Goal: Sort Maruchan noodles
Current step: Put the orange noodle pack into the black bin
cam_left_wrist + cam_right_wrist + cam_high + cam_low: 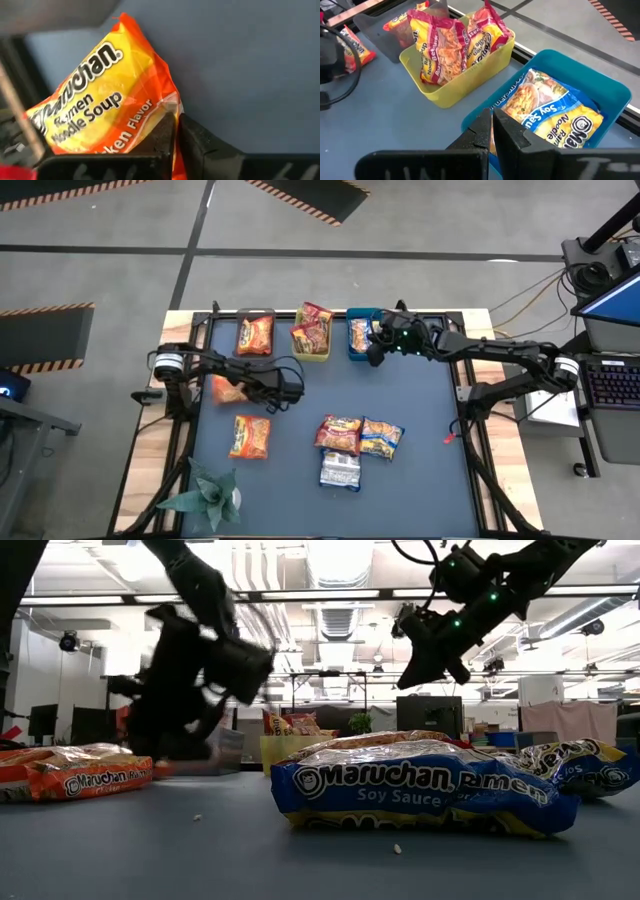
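Noodles: left gripper (176,131) jaws pinch an orange packet (100,95); right gripper (492,126) jaws closed empty above blue bin (600,85).

Three bins stand in a row at the table's (420,430) far edge. The middle bin (313,348) holds two packets (312,328). Left of it, the left bin (255,335) holds one packet; right of it, the right bin (360,335) holds one too. Nearer than the middle bin lie three touching packets (350,445). Left of those lies a single packet (250,436), with a plant (205,495) nearer still.
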Robot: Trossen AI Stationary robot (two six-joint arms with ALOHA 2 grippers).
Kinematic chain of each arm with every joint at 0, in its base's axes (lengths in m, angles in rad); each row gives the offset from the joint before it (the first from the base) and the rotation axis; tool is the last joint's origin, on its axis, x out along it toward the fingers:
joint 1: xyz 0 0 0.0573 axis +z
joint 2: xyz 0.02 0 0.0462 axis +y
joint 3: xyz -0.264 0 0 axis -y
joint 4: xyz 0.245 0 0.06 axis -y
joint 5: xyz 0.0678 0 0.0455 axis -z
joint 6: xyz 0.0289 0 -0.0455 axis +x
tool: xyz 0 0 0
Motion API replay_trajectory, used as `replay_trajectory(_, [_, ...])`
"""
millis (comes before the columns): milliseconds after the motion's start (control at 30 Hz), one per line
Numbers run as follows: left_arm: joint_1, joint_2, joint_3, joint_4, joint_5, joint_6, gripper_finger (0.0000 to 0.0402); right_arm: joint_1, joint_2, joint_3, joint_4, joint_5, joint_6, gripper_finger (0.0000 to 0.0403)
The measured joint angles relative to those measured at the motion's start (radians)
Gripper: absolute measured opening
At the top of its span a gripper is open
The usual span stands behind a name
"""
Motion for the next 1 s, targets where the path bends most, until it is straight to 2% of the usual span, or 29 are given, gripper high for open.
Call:
replay_trajectory(133, [-0.031,0.000,0.116,0.080,0.043,0.146,0.0001,0.004,0.000,-0.016,0.000,-0.001,0.000,0.0009])
replay_trajectory(300, [-0.086,0.000,0.279,0.324,0.036,0.425,0.0001,0.012,0.000,-0.037,0.000,-0.003,0.003,0.0009])
replay_trajectory(433, [-0.114,-0.001,0.362,0.484,0.025,0.618,0.0001,0.022,0.000,-0.049,-0.001,-0.008,0.023,0.0009])
replay_trajectory(600, [-0.097,-0.002,0.405,0.511,0.057,0.650,0.0014,0.051,0.000,-0.055,-0.003,-0.010,0.026,0.0009])
replay_trajectory(800, [-0.086,-0.002,0.372,0.506,0.064,0.651,0.0060,0.096,0.000,-0.055,-0.007,-0.019,0.048,0.0009])
replay_trajectory(1000, [-0.093,-0.004,0.348,0.505,0.132,0.693,0.0117,0.142,0.000,-0.055,-0.025,-0.168,0.105,0.0009])
